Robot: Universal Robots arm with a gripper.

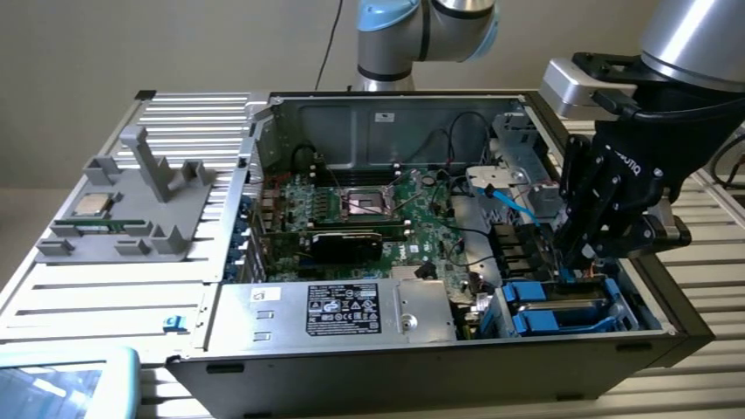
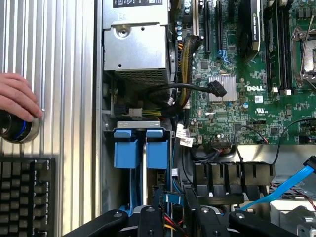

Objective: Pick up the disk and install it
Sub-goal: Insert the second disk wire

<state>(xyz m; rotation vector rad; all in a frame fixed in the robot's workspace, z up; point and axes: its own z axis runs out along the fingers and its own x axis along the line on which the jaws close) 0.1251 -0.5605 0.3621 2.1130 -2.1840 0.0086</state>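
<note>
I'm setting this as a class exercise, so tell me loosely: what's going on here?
A robot arm is working inside an open computer case. Its end effector hangs in the drive bay corner, just above the blue disk carriers seated there. Whether it grips one is unclear. Off to the side, a person's hand rests on a round knob beside a keyboard.

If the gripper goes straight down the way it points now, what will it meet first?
Probably the blue drive carriers in the bay at the case's front corner: the gripper hangs just above their back edge. Depth is unclear, so it may meet the cables beside them first.
</note>
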